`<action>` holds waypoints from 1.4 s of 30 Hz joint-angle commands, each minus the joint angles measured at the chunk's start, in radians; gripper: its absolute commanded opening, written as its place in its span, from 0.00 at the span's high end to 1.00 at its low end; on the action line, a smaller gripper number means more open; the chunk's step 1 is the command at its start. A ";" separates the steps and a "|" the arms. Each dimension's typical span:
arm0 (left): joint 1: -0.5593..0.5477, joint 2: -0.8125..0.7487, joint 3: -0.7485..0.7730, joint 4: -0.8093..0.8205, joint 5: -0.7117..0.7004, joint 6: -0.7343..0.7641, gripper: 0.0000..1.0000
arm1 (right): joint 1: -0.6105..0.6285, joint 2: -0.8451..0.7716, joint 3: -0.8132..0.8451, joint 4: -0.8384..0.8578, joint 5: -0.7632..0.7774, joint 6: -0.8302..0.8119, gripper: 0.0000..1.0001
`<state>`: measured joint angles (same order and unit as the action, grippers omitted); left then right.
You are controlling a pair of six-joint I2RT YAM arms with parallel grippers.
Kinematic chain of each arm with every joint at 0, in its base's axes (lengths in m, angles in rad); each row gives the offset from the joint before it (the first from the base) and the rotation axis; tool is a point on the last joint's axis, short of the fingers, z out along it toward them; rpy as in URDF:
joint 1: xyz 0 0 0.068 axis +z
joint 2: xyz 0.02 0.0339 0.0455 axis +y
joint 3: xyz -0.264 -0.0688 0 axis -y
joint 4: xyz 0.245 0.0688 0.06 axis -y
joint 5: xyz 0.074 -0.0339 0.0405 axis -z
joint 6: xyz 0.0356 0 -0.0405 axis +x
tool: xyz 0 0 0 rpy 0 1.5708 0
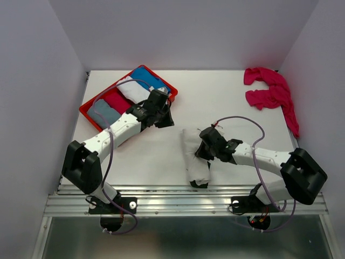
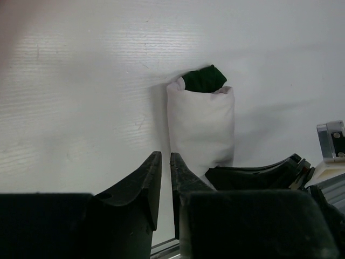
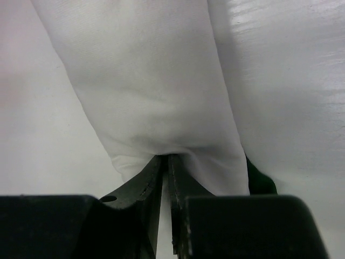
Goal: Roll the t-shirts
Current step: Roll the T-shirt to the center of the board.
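Observation:
A cream-white t-shirt (image 1: 195,157) lies folded into a long strip near the table's front middle; its dark green end (image 2: 205,79) sticks out in the left wrist view. My right gripper (image 1: 201,150) sits on this strip, and its jaws (image 3: 166,157) are shut on a fold of the white cloth (image 3: 156,91). My left gripper (image 1: 165,121) hovers beside the red tray, apart from the strip, with its jaws (image 2: 165,155) almost together and nothing between them. A magenta-pink t-shirt (image 1: 272,93) lies crumpled at the back right.
The red tray (image 1: 86,111) at the back left holds several rolled cloths: blue (image 1: 146,78), white (image 1: 135,90), red (image 1: 119,101) and grey (image 1: 105,114). A metal rail (image 1: 188,202) runs along the near edge. White walls close in both sides.

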<state>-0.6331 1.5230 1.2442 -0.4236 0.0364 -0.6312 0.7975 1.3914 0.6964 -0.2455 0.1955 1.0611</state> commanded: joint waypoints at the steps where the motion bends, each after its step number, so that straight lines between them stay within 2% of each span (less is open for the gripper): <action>1: -0.002 0.008 0.017 0.000 0.031 0.022 0.77 | -0.009 -0.035 -0.025 -0.087 -0.044 -0.078 0.85; 5: -0.002 0.002 0.041 -0.014 0.017 0.019 0.77 | -0.009 -0.204 0.035 -0.153 0.011 -0.107 0.83; 12: 0.003 -0.007 0.063 -0.038 -0.006 0.013 0.77 | -0.009 -0.243 0.045 -0.324 0.065 -0.037 0.78; 16: 0.004 -0.009 0.052 -0.046 -0.012 0.008 0.78 | -0.009 -0.186 0.035 -0.290 0.074 -0.023 0.78; 19: 0.004 -0.017 0.038 -0.053 -0.016 0.002 0.78 | -0.009 -0.140 0.055 -0.203 0.055 -0.090 0.78; 23: 0.006 -0.058 0.008 -0.066 -0.026 -0.007 0.79 | -0.009 0.089 0.125 -0.138 -0.036 -0.281 0.79; 27: 0.013 -0.113 -0.037 -0.076 -0.066 -0.016 0.79 | -0.009 0.257 0.210 -0.086 -0.040 -0.455 0.82; 31: 0.016 -0.162 -0.075 -0.083 -0.073 -0.016 0.78 | -0.009 0.340 0.291 -0.029 -0.036 -0.642 0.82; 33: 0.018 -0.182 -0.094 -0.080 -0.072 -0.016 0.78 | -0.009 0.388 0.363 -0.034 0.034 -0.720 0.82; 37: 0.024 -0.181 -0.095 -0.078 -0.078 -0.007 0.78 | -0.009 0.359 0.454 -0.047 0.093 -0.762 0.82; 40: 0.033 -0.147 -0.069 -0.076 -0.078 0.008 0.78 | -0.009 0.282 0.469 -0.069 0.081 -0.702 0.77; 42: 0.045 -0.110 -0.058 -0.064 -0.079 0.016 0.79 | -0.009 0.212 0.456 -0.077 0.039 -0.604 0.69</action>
<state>-0.6064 1.3735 1.1584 -0.4976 -0.0204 -0.6422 0.7914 1.7241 1.1206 -0.3145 0.2287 0.3965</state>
